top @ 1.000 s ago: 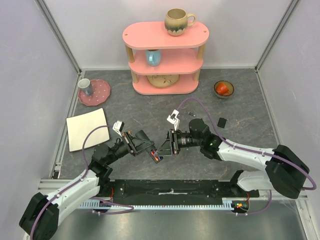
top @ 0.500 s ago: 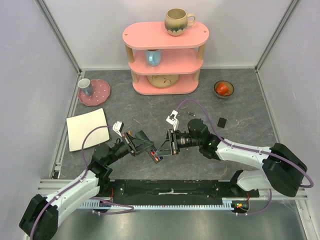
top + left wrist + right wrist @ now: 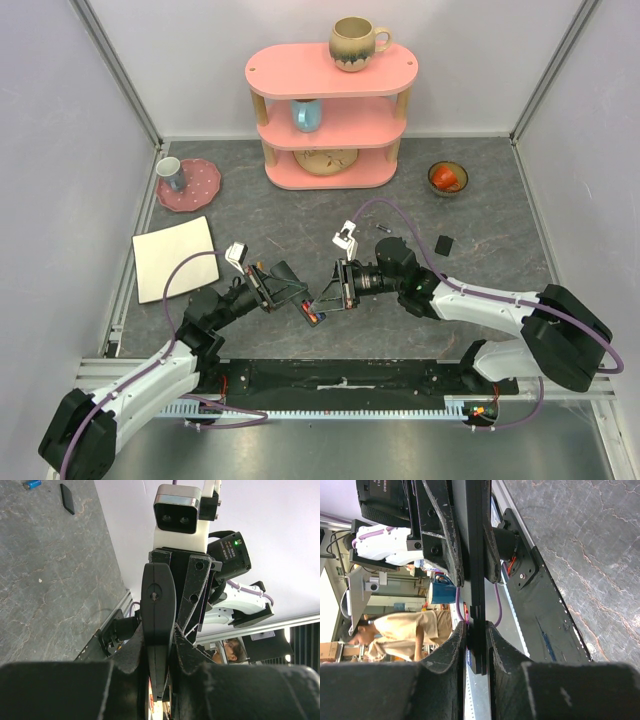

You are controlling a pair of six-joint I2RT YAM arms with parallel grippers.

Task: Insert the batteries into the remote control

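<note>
The remote control (image 3: 318, 300) is a slim black bar held in the air between the two arms, above the table's near middle. My left gripper (image 3: 292, 296) is shut on it from the left and my right gripper (image 3: 334, 290) from the right. A red-orange battery (image 3: 312, 317) shows at the remote's near side. In the left wrist view the remote (image 3: 158, 605) stands edge-on between the left gripper (image 3: 160, 652) fingers. In the right wrist view the remote (image 3: 475, 570) is clamped in the right gripper (image 3: 475, 632). A blue battery (image 3: 32, 484) lies on the table. A dark battery (image 3: 381, 227) lies behind the right arm.
A small black square piece (image 3: 443, 244) lies behind the right arm. A pink shelf (image 3: 330, 115) with cups stands at the back, a bowl (image 3: 447, 178) to its right, a pink plate with a cup (image 3: 188, 184) at the left and a white board (image 3: 175, 258) near the left arm.
The right gripper has closed on the held remote. The left arm has barely moved.
</note>
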